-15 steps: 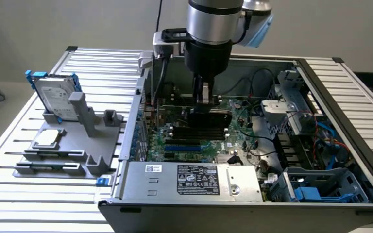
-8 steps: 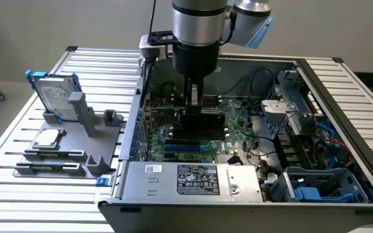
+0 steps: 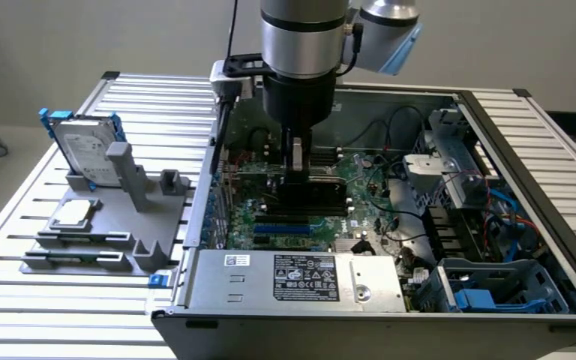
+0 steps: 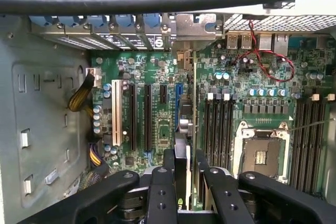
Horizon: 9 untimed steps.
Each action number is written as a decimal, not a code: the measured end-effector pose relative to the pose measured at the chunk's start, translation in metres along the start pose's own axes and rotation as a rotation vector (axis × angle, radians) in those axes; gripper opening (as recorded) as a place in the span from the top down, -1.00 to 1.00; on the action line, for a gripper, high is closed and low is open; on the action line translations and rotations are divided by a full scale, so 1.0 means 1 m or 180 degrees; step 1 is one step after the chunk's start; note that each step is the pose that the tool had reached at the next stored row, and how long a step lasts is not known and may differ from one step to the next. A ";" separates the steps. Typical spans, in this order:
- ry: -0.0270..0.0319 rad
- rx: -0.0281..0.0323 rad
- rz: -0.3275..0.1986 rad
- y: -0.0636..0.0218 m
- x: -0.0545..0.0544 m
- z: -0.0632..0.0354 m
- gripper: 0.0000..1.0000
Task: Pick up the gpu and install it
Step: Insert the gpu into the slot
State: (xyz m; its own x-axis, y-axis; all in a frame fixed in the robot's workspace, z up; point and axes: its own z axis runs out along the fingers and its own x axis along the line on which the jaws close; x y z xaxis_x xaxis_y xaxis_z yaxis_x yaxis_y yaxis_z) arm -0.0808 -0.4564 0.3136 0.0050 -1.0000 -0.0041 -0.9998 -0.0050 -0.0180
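The gpu (image 3: 314, 196) stands upright on its long edge inside the open computer case (image 3: 528, 142), its black shroud facing the exterior camera, low over the green motherboard (image 3: 368, 217). My gripper (image 3: 296, 161) comes straight down from above and is shut on its upper edge. In the wrist view the gpu (image 4: 188, 108) is edge-on, a thin strip running from between my black fingers (image 4: 167, 163) to its silver bracket (image 4: 197, 27) at the case's rear wall, beside a blue slot (image 4: 178, 94). My gripper (image 4: 185, 157) clamps the card from both sides. Whether the card sits in a slot I cannot tell.
Outside the case, at the exterior view's left, a grey fixture (image 3: 118, 251) carries a silver hard drive in a blue frame (image 3: 83, 146) and a small silver CPU chip (image 3: 74, 214). A power supply (image 3: 298, 277) fills the case's near end. Drive cages and cables (image 3: 468, 225) crowd the right.
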 end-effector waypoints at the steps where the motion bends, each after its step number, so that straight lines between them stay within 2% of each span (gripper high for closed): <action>1: 0.0000 0.0000 0.0007 0.0000 0.001 0.0003 0.48; 9: 0.0000 0.0001 0.0033 0.0013 0.002 0.0022 0.48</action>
State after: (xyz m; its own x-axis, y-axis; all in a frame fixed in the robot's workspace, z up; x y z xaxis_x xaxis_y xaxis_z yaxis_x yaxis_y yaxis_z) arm -0.0820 -0.4585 0.3114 -0.0054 -1.0000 -0.0043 -0.9998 0.0054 -0.0181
